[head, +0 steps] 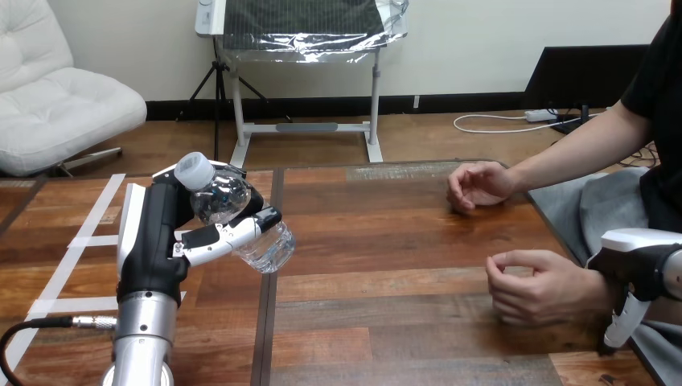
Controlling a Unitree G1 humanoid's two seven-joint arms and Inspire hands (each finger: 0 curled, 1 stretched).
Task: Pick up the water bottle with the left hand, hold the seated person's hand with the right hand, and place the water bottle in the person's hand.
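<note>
Fingers (229, 233) of the left hand (157, 241) were clenched round the water bottle (233, 201), and it was up off the bench (386, 241), no doubt about that. The bottle was clear and tilted, its white cap (193, 170) pointing up and toward the view's left, its base slanting down to the right. The black palm sat behind it, and one black-and-white digit lay across the front of the lower body. The silver forearm (143, 338) rose straight up from the bottom edge at the left side. Below the bottle, a dark seam (269, 322) in the bench ran away from the camera, and white tape strips (84, 241) lay on the wood further left.

Over on the right, the person's nearer hand (535, 285) rested on the bench, loosely curled, well apart from the bottle. The right hand (639, 253) sat at that hand's wrist, touching it, hard against the view's right edge. Whether it truly gripped the wrist, I could not tell. The person's farther hand (478, 185) lay further back on the bench, loosely curled too, apart from both robot hands.
</note>
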